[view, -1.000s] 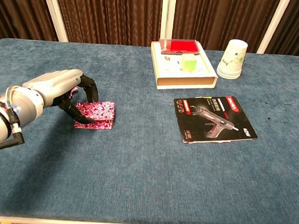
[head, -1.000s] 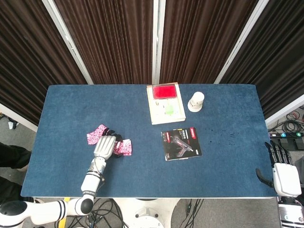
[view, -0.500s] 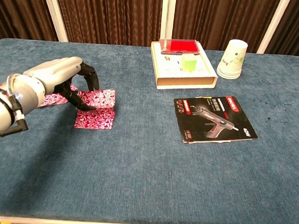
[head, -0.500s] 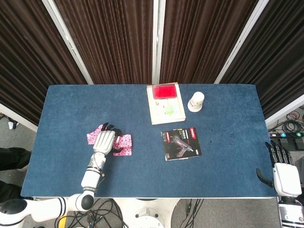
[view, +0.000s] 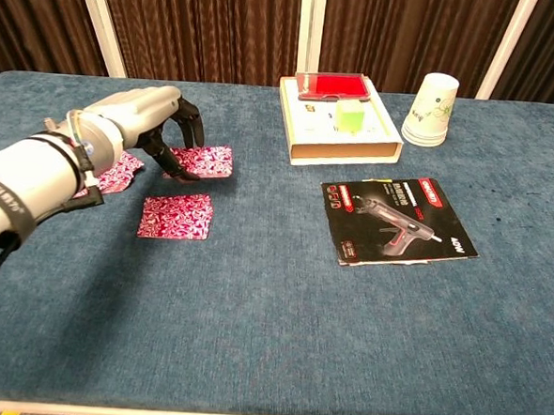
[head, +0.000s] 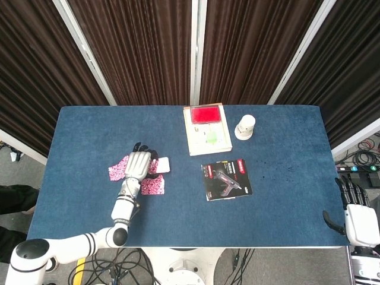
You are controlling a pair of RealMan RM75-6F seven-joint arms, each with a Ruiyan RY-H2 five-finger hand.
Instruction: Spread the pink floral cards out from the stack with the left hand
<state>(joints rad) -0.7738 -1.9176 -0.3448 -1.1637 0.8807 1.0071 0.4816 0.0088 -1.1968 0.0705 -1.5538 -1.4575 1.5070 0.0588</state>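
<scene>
The left hand (view: 160, 125) holds one pink floral card (view: 207, 161) in its curled fingers. Three cards are visible: one between the thumb and fingers, one (view: 175, 215) nearer the front edge, one (view: 119, 172) partly behind the arm. Right of the hand lie a box (view: 343, 127), paper cups (view: 433, 109) and a leaflet (view: 398, 222). Bare tabletop (view: 269, 329) lies nearer the front edge. The right hand (head: 358, 218) hangs unclenched off the right edge.

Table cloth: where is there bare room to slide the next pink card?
Bare blue cloth runs along the near edge, below the lone card and the glue-gun leaflet, and between those two. The far-left corner is bare too. It is crowded around the left hand, where another card is held in its fingers, and around the box and paper cups.
</scene>
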